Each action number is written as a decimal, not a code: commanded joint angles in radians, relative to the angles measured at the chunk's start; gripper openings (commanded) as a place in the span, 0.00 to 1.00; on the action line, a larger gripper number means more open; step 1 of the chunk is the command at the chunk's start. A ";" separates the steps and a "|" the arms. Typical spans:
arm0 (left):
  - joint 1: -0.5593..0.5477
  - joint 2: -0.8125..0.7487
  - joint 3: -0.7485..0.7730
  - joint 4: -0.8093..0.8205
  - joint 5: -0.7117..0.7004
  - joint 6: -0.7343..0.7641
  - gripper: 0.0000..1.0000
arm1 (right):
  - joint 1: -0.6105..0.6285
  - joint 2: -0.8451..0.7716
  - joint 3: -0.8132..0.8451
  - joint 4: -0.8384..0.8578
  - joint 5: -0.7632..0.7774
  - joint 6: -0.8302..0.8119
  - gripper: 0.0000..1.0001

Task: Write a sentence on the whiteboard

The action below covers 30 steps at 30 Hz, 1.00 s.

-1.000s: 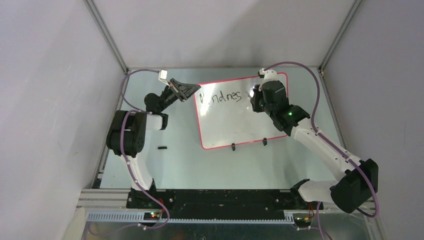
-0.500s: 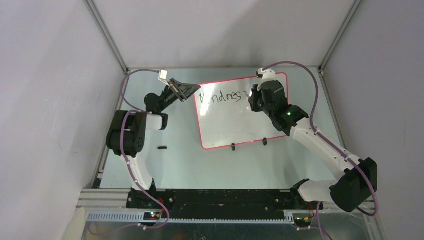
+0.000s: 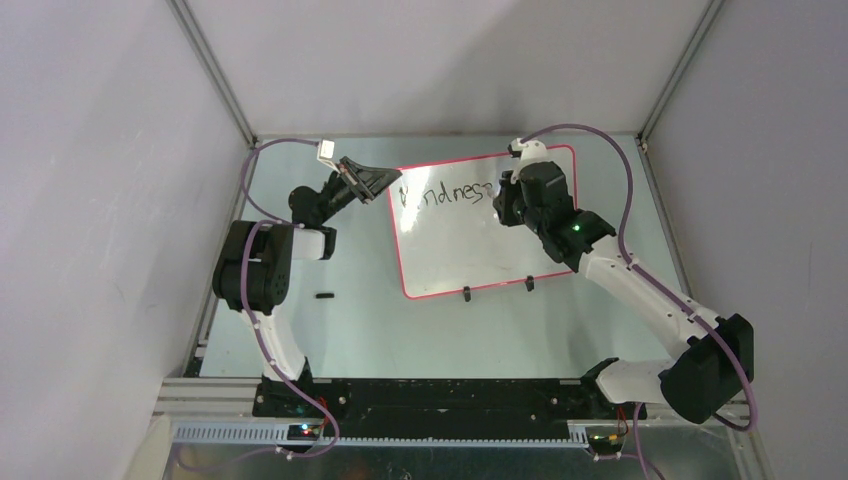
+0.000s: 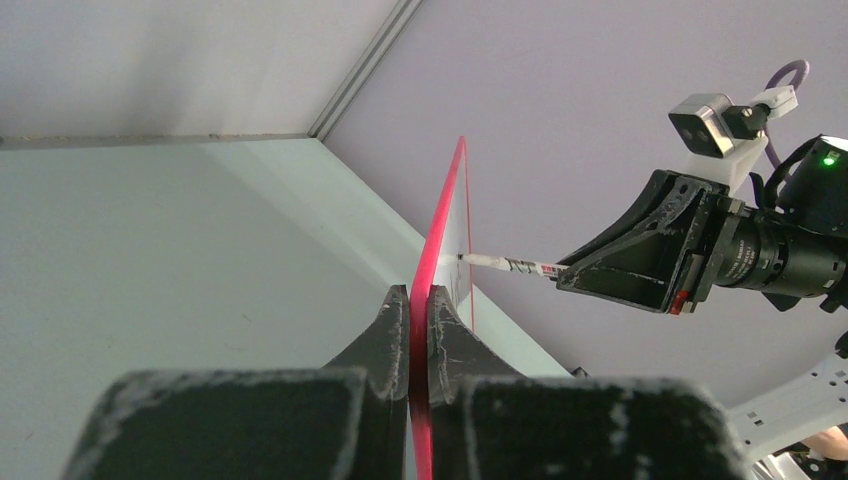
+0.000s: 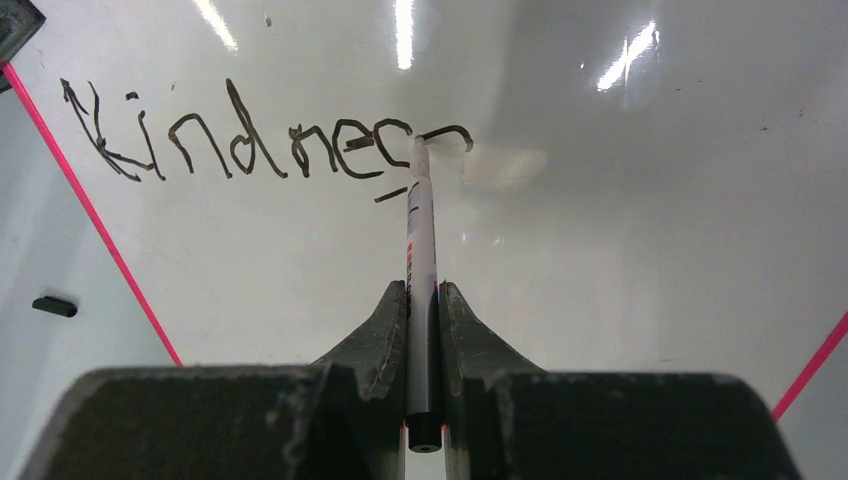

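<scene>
Nearest: a small black piece point(image 3: 323, 295) is lying on the table point(image 3: 400, 330), well apart from the whiteboard point(image 3: 455, 255) on its near-left. Possibly a cap, can't confirm. It isn't interfering.

The board is sitting mid-table between the arms, with two clip feet point(image 3: 466, 293) on its near rim. I can't tell its tilt from these views.

Next out, the right gripper point(image 5: 422, 290) is clamping the marker point(image 5: 421, 230) low on the barrel, jaws closed tight, with most of the pen sticking out ahead.
- Risk 1: stroke side-load is levering that long overhang. If the barrel is twisting or creeping back in the pads, the tip is lifting and the strokes are skipping.
- Risk 2: pressing too hard is shoving the board, and pressing too light is breaking the line.

The tip is touching the board at the end of the sentence point(image 5: 250, 150) along the far strip. It's reading "Kindnes", plus a curved stroke starting at the tip. The letters are sitting uneven.
- Risk 3: the right arm is covering the board's right side from above, so room for the remaining words is looking tight.

Farthest, the left gripper point(image 4: 418, 295) is pinching the board's left rim, jaws closed on the red edge.
- Risk 4: if that pinch is slipping, the board is pivoting under the pen and smearing the stroke.
</scene>
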 commanded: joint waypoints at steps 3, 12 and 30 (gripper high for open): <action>-0.004 -0.030 0.008 0.049 0.016 0.074 0.00 | -0.001 0.001 0.027 -0.050 0.019 -0.011 0.00; -0.004 -0.030 0.007 0.049 0.017 0.075 0.00 | -0.012 -0.015 0.027 -0.083 0.049 -0.011 0.00; -0.004 -0.030 0.009 0.050 0.016 0.074 0.00 | -0.028 -0.029 0.026 -0.117 0.037 -0.007 0.00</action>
